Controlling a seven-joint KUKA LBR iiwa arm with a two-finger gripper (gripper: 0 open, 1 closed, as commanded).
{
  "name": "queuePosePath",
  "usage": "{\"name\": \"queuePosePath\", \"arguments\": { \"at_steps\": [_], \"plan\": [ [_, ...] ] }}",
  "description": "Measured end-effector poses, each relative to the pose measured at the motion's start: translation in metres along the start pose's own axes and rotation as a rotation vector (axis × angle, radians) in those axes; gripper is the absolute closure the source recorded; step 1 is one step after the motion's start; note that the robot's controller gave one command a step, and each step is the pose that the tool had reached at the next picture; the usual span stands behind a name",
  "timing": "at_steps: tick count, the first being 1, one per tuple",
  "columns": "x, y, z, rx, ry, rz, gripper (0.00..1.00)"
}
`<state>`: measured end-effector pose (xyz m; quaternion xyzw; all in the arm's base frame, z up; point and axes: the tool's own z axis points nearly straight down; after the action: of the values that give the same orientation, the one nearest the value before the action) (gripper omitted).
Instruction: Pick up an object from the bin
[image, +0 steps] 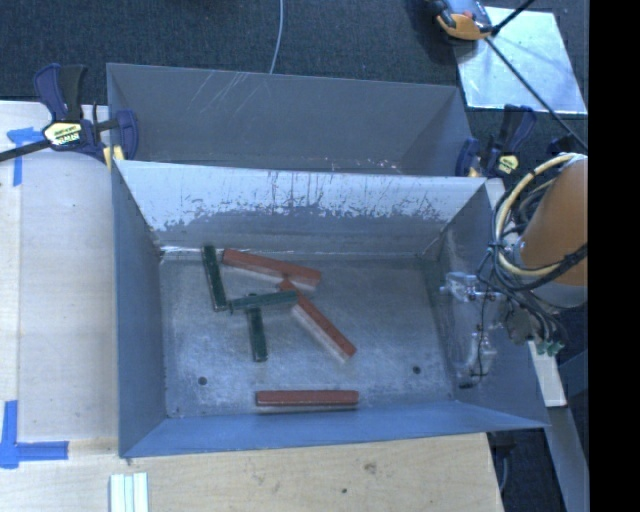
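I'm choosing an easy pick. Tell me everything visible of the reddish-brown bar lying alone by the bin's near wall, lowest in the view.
The reddish-brown bar is a long, slim, straight-edged block, matte, perhaps wood or plastic. It lies flat on the bin floor, lengthwise along the near wall. Nothing touches it: the other bars lie apart farther back, and the gripper is off to its right.

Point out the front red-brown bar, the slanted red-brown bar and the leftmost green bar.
front red-brown bar (306, 399), camera view, middle of its length.
slanted red-brown bar (324, 330), camera view, its middle.
leftmost green bar (213, 278), camera view, its middle.
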<state>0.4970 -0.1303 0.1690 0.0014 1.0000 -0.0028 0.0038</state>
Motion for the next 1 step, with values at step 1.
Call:
{"name": "queuePosePath", "arguments": {
  "at_steps": [1],
  "plan": [
    [-0.0101, 0.0642, 0.0413, -0.007, 0.004, -0.01, 0.0]
  ]
}}
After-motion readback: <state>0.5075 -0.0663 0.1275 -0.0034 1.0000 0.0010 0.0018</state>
